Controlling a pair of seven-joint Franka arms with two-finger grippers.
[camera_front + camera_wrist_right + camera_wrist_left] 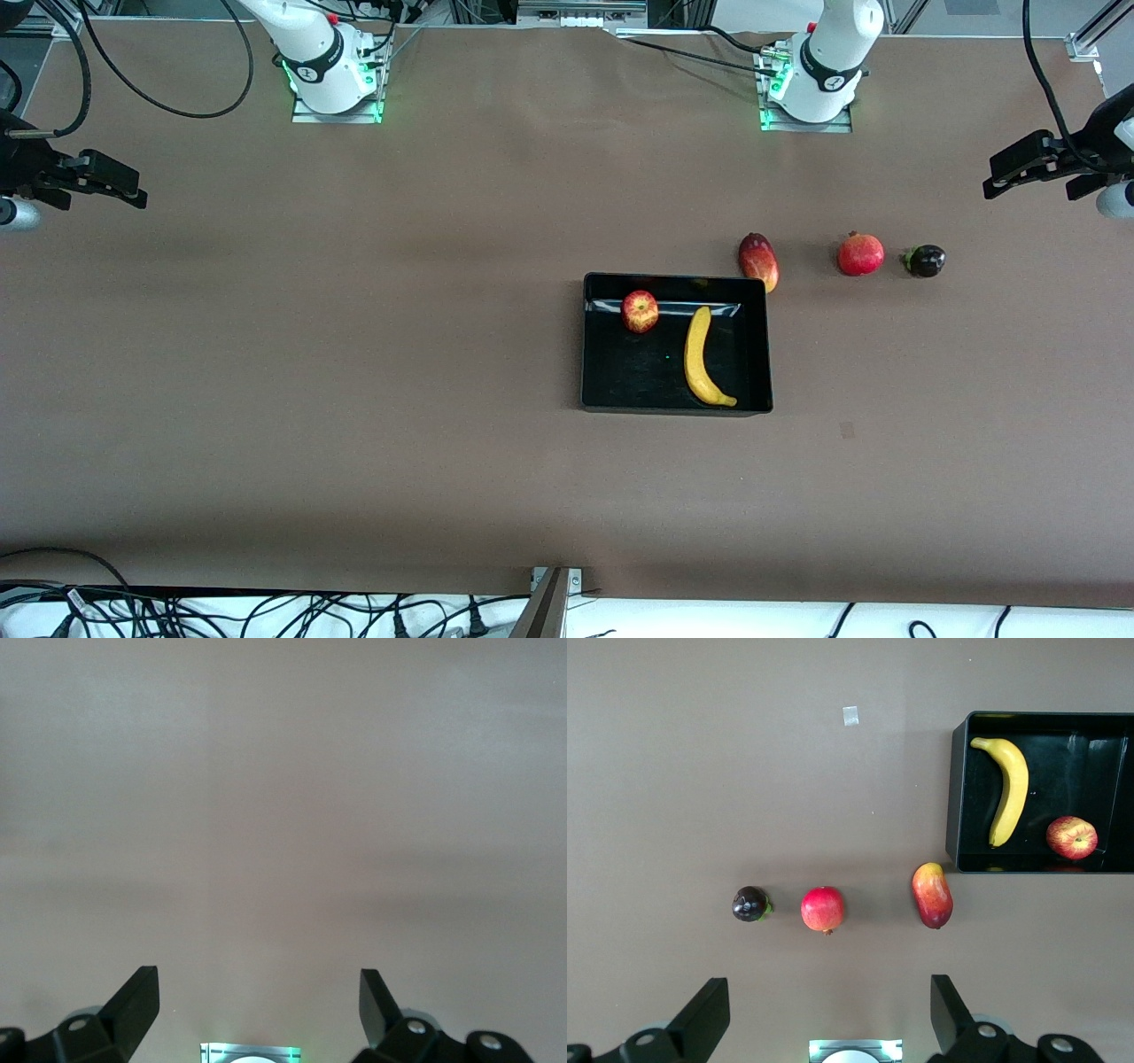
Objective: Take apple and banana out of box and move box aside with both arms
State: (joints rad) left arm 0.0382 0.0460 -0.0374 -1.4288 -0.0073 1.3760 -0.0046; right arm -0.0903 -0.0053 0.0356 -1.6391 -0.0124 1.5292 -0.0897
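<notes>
Front view: black box [677,403] sits on table [354,354], toward left arm's end. Apple [640,311] and banana [700,357] lie inside it, apart. Mango [758,260] touches or nearly touches box corner, on the side away from the camera; pomegranate [861,253] and small dark fruit [925,260] in a row w/ it, further toward left arm's end. Left gripper [1032,168] and right gripper [97,182] hang at opposite table ends, both waiting, holding nothing.

Left wrist view: fingers [704,1014] spread wide, released. Box [953,797] w/ banana [1007,788] and apple [1072,837] in sight, plus mango [932,895], pomegranate [822,909], dark fruit [749,904].

Right wrist view: fingers [133,1001] spread wide, released, over bare table [283,815].
</notes>
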